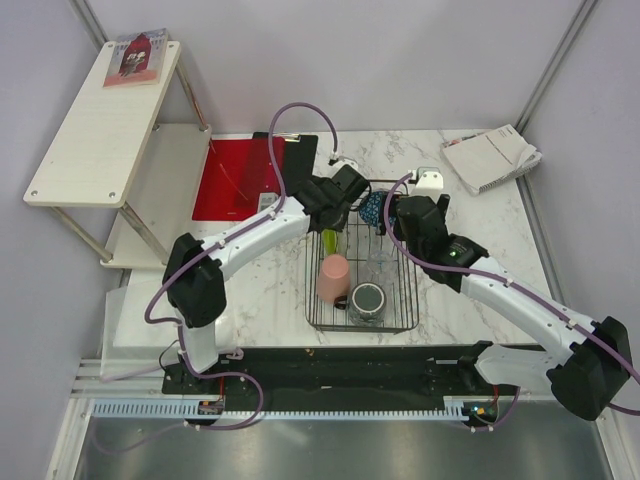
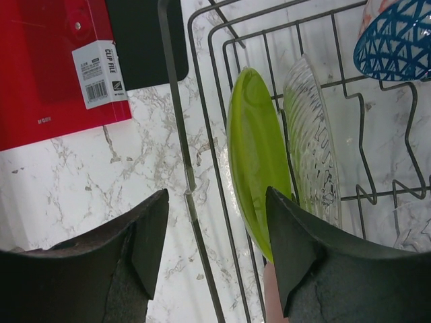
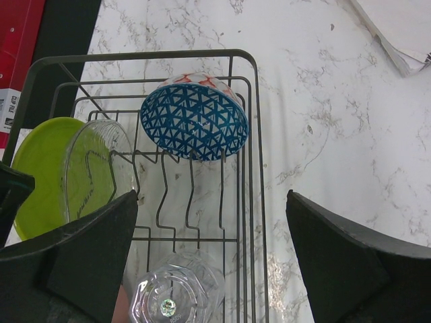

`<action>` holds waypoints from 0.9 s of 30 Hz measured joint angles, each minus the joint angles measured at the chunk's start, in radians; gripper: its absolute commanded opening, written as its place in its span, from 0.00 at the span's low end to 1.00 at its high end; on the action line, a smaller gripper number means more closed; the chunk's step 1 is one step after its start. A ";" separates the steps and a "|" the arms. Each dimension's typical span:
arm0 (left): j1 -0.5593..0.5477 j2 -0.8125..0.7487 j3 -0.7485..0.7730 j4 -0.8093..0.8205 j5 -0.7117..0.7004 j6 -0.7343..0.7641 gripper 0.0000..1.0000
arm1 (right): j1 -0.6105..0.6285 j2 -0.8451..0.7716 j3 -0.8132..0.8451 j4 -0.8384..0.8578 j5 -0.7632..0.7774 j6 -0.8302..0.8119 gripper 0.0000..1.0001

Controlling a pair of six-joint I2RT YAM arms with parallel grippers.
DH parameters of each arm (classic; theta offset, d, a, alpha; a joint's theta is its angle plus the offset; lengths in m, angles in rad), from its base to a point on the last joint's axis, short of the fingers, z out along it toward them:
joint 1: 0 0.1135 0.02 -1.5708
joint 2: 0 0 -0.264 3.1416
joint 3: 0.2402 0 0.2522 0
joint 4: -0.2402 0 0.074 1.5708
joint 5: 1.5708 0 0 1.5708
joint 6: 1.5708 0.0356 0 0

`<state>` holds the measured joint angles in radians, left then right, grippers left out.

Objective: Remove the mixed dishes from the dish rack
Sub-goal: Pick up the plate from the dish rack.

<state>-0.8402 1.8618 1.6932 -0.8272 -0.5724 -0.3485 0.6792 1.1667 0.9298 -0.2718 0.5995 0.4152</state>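
The black wire dish rack [image 1: 412, 300] holds the dishes. A lime-green plate [image 2: 252, 155] stands on edge at its back left [image 1: 329, 241], next to a clear ribbed plate [image 2: 311, 141]. The blue patterned bowl [image 3: 194, 124] leans at the back. The pink cup [image 1: 333, 277], clear glass [image 3: 176, 293] and dark grey mug [image 1: 368, 300] sit toward the front. My left gripper [image 2: 215, 192] is open, straddling the rack's left rim, its right finger beside the green plate. My right gripper [image 3: 212, 195] is open and empty above the rack, in front of the bowl.
A red clipboard [image 1: 240, 178] lies left of the rack, close to my left gripper [image 2: 47, 60]. A white shelf unit [image 1: 100, 120] stands at the far left. A stack of papers [image 1: 490, 155] lies at the back right.
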 measured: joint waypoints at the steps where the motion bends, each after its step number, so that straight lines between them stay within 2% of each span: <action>1: -0.001 0.000 -0.012 0.004 0.002 -0.003 0.64 | 0.000 0.000 0.000 0.000 0.000 0.001 0.98; 12: -0.007 0.000 -0.109 0.080 0.001 -0.048 0.41 | 0.000 0.010 0.000 -0.021 0.000 0.009 0.98; 16: -0.009 0.000 -0.113 0.103 -0.002 -0.070 0.20 | 0.000 0.010 0.000 -0.023 0.000 0.011 0.98; 17: -0.010 0.000 -0.115 0.110 -0.003 -0.077 0.12 | 0.000 0.010 -0.001 -0.024 0.000 0.012 0.98; 19: -0.011 0.000 -0.122 0.124 -0.025 -0.105 0.04 | 0.000 0.010 -0.003 -0.025 0.000 0.014 0.98; 27: -0.012 -0.004 -0.148 0.134 -0.100 -0.137 0.02 | 0.000 0.011 -0.008 -0.031 0.000 0.019 0.98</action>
<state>-0.8524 1.8576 1.5452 -0.6933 -0.6724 -0.4858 0.6792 1.1774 0.9222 -0.3031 0.5991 0.4343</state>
